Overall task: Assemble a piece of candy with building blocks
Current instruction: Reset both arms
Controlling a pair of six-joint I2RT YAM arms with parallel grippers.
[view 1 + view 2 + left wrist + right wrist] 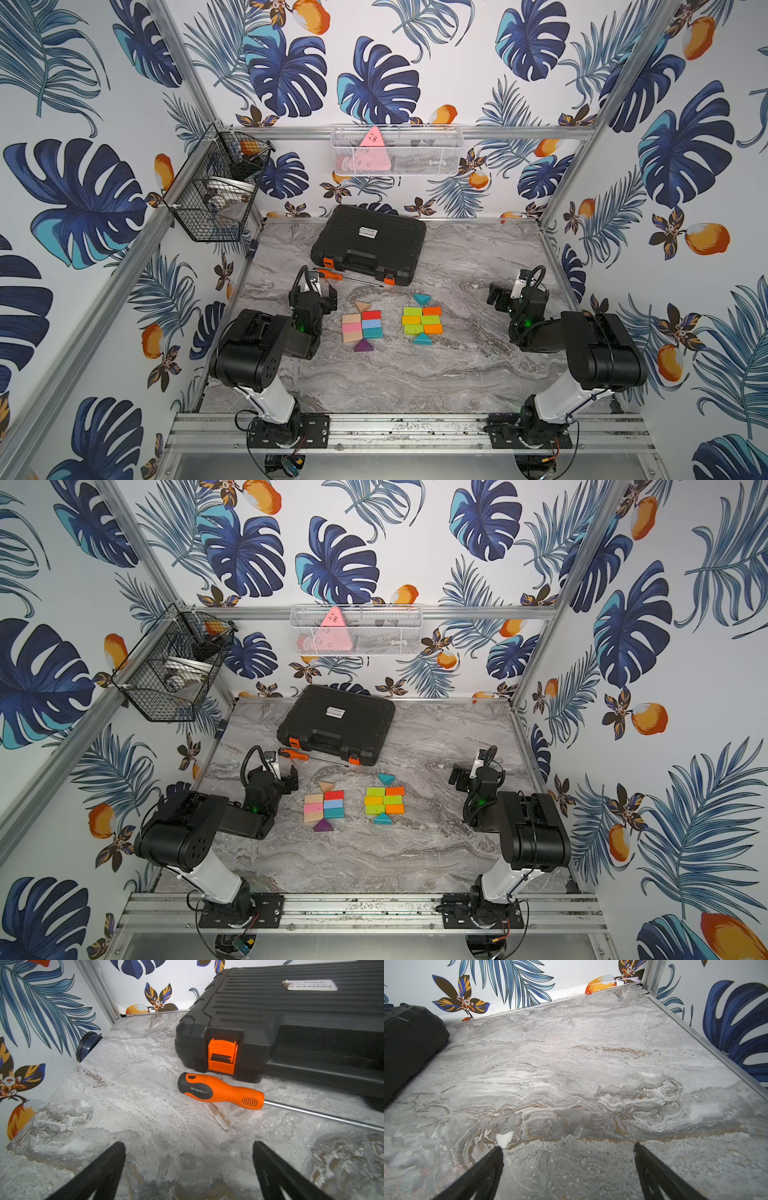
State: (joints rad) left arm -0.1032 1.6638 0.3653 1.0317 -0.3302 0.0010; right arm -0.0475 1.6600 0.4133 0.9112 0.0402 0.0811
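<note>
1. The blocks [372, 323] lay mid-tabletop [415, 374] between the two arms, in two tidy groups with a gap between them.
2. The left group [352, 327] was six bricks packed in two touching columns. One column ran plain wood, pink, plain wood; the other ran red, blue, teal. A plain wedge [362, 306] sat at the far end and a purple wedge [363, 345] at the near end.
3. The right group [430, 320] had the same shape. Its columns ran green, yellow, green and orange, green, orange, with a teal wedge [421, 298] at the far end and another at the near end.
4. The left gripper [189, 1145] stood wide and held nothing. It hung over bare tabletop just left of the left group and faced the screwdriver [220, 1091].
5. The right gripper [566, 1147] was also wide and empty, well to the right of the right group, over bare marble.
6. The screwdriver lay just in front of a shut black case [370, 243], behind the blocks, with its shaft running rightward.
7. On the walls hung a black basket [216, 195] and a white basket [436, 153]. The white one held a pink triangle [371, 143].
</note>
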